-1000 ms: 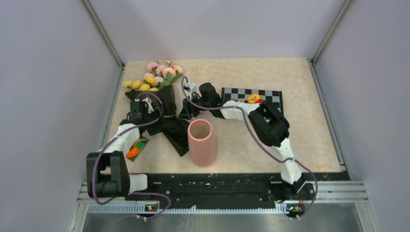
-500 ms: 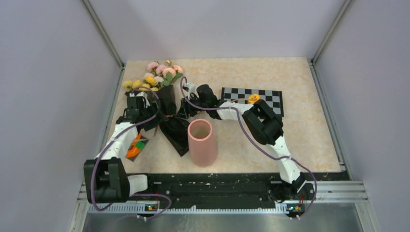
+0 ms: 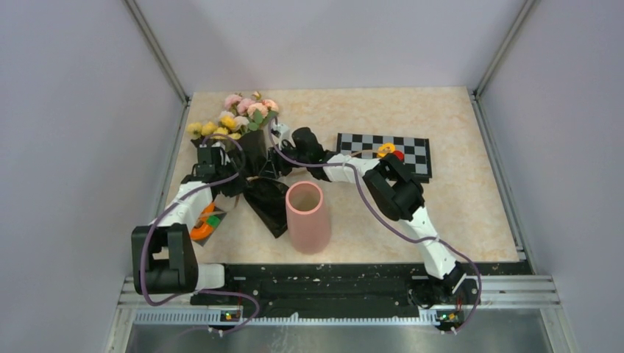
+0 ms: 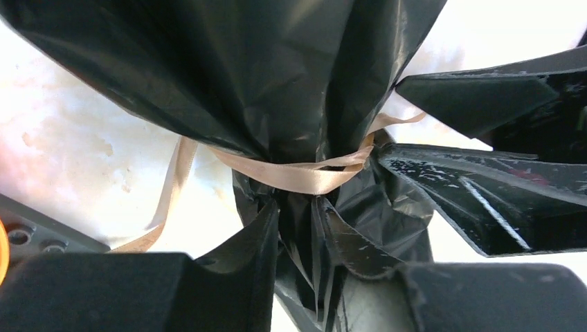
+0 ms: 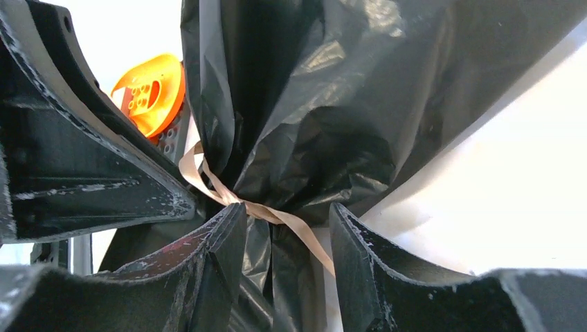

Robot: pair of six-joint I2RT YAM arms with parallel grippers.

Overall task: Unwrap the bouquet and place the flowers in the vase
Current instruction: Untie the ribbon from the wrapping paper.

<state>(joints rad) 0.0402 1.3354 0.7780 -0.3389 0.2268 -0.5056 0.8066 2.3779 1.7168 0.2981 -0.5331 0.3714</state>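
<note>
from above, the vase (image 3: 307, 220) stands upright on the table (image 3: 456, 198), and its round mouth shows only its own pink inner wall. the bouquet (image 3: 254, 158) lies behind the vase and to its left. the flowers (image 3: 239, 116) are at the end farthest from the vase, their stems inside the black wrapping paper (image 3: 268, 207). the paper's loose tail spreads down to just beside the vase's left wall. the left gripper (image 3: 237, 180) and the right gripper (image 3: 268, 165) meet at the neck of the wrap, just behind the vase. left of the vase, a small dark tray (image 3: 200, 234) holds an orange piece (image 3: 200, 226) and a green block (image 3: 213, 219). behind the vase and to its right, a checkered mat (image 3: 412, 151) carries an orange ring (image 3: 385, 150) and a red bit beside it.

in the left wrist view, a tan ribbon (image 4: 304, 178) circles the pinched neck of the paper. the left gripper's fingers (image 4: 228, 270) stand narrow on either side of the bunched paper under the ribbon, with one tip against it. i cannot tell whether they clamp it. the other gripper's fingers reach in from the side, beside the ribbon.

in the right wrist view, the right gripper's fingers (image 5: 214, 256) are half closed and stand apart at the bouquet's neck by the ribbon, not yet gripping it. the orange piece shows past the paper.
</note>
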